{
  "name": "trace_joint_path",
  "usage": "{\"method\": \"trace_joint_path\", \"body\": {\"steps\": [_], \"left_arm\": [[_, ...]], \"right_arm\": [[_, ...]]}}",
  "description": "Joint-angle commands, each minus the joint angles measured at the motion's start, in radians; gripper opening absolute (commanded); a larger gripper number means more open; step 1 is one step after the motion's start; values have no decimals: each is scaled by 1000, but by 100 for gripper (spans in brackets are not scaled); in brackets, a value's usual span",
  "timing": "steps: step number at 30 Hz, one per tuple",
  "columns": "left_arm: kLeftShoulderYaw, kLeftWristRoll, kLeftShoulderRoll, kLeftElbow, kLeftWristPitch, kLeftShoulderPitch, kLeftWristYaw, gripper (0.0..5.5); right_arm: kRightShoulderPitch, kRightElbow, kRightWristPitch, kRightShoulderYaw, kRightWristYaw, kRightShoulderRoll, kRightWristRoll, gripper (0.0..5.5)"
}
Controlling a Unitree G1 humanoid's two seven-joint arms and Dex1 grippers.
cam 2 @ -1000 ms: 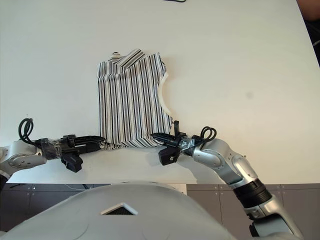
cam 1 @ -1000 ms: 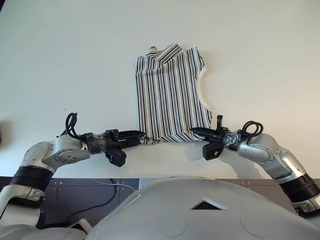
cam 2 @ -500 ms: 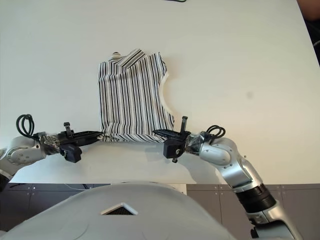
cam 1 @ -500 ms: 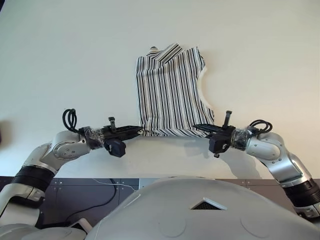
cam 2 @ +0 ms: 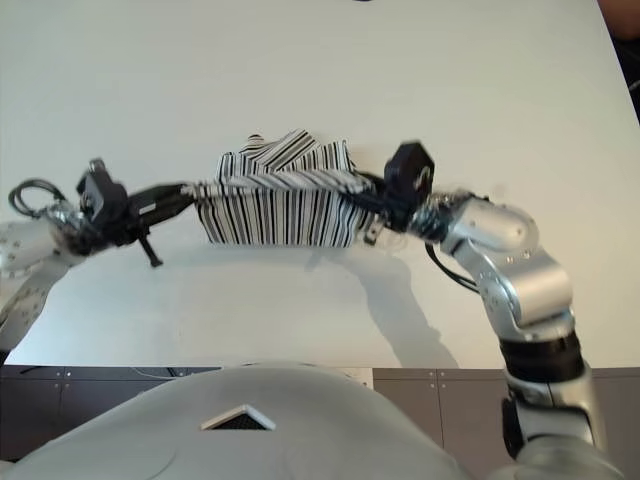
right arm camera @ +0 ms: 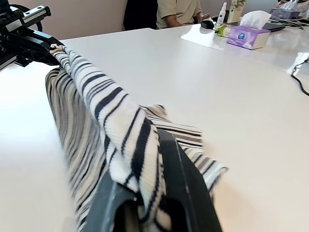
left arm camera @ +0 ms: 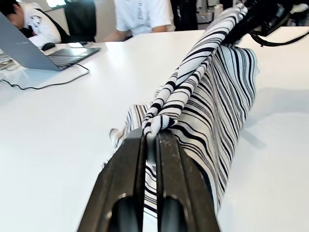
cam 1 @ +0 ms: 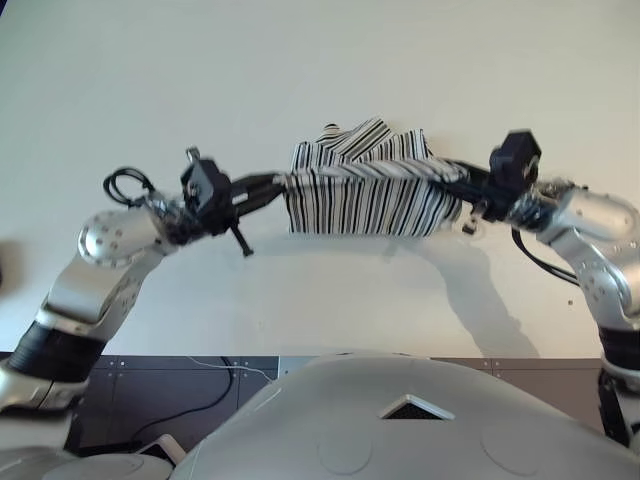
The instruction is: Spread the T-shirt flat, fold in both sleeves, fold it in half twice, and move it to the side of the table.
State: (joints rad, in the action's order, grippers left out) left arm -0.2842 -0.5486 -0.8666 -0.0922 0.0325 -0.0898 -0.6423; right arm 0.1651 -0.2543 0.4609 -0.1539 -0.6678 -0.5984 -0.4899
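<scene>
Left eye view: on the left, the left gripper [cam 1: 276,181] is clenched on one corner of the T-shirt's near side edge, held up above the white table [cam 1: 300,60]. In the left wrist view its two dark fingers [left arm camera: 123,169] press together on a bunched twist of striped cloth.

In the middle, the black-and-white striped T-shirt [cam 1: 365,190] hangs as a wide band between the two arms. Its near side edge is stretched taut in the air along the top, the cloth below drapes to the table, and the far side edge, with its folded-in sleeve, lies just behind.

On the right, the right gripper [cam 1: 458,180] is grasping the opposite corner of the same edge at about the same height. The right wrist view shows cloth gathered over and between its fingers.

No sleeves stick out at the sides, so the spreading and sleeve folds look done. The first fold in half appears to be under way, with the near side edge not yet laid over the far side edge. The second fold and the move to the side of the table are left.

One second ago the shirt lay flat and sideways, with both grippers low at the near side edge. Half a second ago they were at its corners on the table. Since then both arms have risen and carried the near side edge up and forward
</scene>
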Motion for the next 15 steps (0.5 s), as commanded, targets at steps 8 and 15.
{"method": "trace_joint_path", "body": {"steps": [8,15], "left_arm": [[-11,369,351,627,153,-262,22,10],[147,302,464,646,96,-283,45,95]], "right_arm": [[330,780,-283,-92,65,295,304,10],[429,978,-407,4,100,348,331,125]]}}
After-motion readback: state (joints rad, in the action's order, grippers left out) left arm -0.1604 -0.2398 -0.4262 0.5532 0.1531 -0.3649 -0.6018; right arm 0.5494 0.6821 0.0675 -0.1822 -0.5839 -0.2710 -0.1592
